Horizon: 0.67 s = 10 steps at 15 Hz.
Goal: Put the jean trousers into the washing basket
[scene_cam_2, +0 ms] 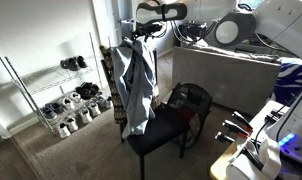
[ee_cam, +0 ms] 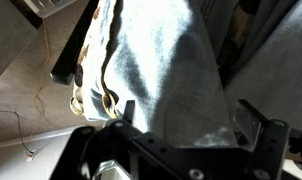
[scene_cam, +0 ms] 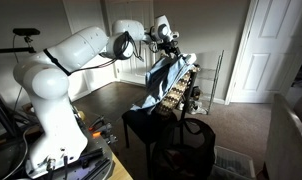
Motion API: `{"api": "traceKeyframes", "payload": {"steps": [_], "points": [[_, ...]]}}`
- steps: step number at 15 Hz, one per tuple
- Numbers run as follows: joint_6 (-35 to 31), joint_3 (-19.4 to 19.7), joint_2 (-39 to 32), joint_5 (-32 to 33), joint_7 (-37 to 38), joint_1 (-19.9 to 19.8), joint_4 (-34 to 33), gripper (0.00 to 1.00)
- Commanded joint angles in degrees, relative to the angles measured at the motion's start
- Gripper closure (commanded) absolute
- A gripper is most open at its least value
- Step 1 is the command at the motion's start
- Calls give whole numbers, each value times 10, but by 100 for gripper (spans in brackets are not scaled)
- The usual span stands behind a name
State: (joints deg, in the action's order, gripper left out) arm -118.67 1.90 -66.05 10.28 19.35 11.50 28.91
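The jeans [scene_cam_2: 136,85] hang tall on the chair [scene_cam_2: 156,137], draped over an upright brown-and-cream woven thing [scene_cam: 181,92] that props them up, so their legs fall limp toward the floor. That leaves the top fold high and easy to reach, which I take to be why the gripper [ee_cam: 189,115] hovers at the top of them, above the chair. Its jaws stand wide apart with denim bunched between the two fingers [ee_cam: 253,120]. Nothing is pinched, and I can't tell whether the pads touch the cloth. The basket [scene_cam_2: 193,100] sits at the chair, mouth up. It rests on the floor just beside the chair, not on the seat. With the basket below and to one side of the jeans, a lift and a short swing over should drop them in. The jeans are not yet in it.

By my count there is one pair of jeans, one basket, one chair, one woven thing and one gripper. Well away from the chair stands one wire rack [scene_cam_2: 13,80] with several shoes [scene_cam_2: 76,100], too small to count
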Motion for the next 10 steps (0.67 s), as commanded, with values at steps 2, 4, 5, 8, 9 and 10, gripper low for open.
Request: {"api": "traceKeyframes", "payload": {"steps": [2, 4, 5, 8, 9, 10], "points": [[6, -11, -15, -24, 17, -8, -19, 0], [6, -3, -21, -18, 29, -8, -18, 0], [7, 0, -24, -16, 36, -9, -17, 0], [9, -1, -36, -19, 53, -16, -16, 0], [8, -3, -40, -21, 56, -19, -17, 0], [6, -6, -43, -23, 57, -22, -18, 21]]}}
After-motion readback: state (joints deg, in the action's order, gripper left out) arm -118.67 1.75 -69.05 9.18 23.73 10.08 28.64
